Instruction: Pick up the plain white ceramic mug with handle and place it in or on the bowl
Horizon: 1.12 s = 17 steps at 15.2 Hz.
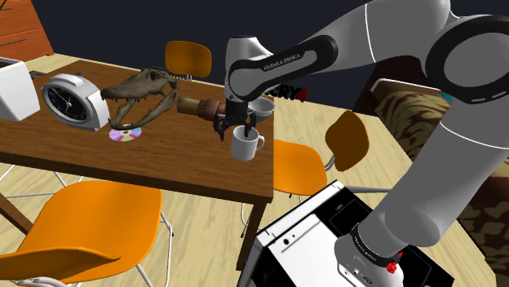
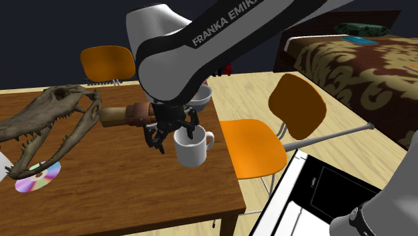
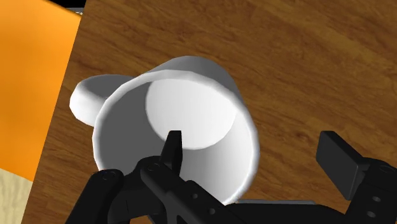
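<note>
A plain white mug stands upright on the wooden table, near the edge on the shoulder view's right, its handle pointing toward that edge. My black gripper hangs directly over the mug and is open. It straddles the rim: one finger dips inside the mug, and the other stands outside the wall with a gap to it. A white bowl sits just behind the mug, partly hidden by the arm.
A crocodile skull lies to the shoulder view's left of the mug, over a shiny disc. A brown cylinder, an alarm clock and a white box also sit on the table. Orange chairs surround it.
</note>
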Available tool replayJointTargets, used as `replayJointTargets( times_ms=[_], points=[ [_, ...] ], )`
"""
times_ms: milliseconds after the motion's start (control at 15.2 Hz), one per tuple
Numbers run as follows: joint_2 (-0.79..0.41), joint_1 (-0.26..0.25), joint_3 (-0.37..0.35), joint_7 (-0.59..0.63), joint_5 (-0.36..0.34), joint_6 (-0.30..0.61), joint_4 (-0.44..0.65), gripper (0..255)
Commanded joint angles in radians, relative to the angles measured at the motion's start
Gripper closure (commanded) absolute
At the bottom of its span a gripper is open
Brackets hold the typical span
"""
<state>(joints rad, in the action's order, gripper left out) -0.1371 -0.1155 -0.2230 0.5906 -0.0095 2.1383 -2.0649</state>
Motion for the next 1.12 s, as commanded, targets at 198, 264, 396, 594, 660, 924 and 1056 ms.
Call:
replayJointTargets(
  times_ms=[198, 264, 396, 594, 660, 924, 1056],
  points=[
    [-0.020, -0.001, 0.001, 0.004, -0.006, 0.046, -0.026, 0],
    [-0.020, -0.001, 0.001, 0.004, -0.006, 0.046, -0.026, 0],
    [-0.020, -0.001, 0.001, 0.004, -0.006, 0.046, -0.026, 0],
    [-0.020, -0.001, 0.001, 0.004, -0.006, 0.046, -0.026, 0],
    [-0.020, -0.001, 0.001, 0.004, -0.006, 0.046, -0.026, 255],
    [-0.020, -0.001, 0.001, 0.004, -0.006, 0.046, -0.026, 255],
    [-0.020, -0.001, 0.001, 0.004, -0.006, 0.046, -0.026, 255]
  ],
)
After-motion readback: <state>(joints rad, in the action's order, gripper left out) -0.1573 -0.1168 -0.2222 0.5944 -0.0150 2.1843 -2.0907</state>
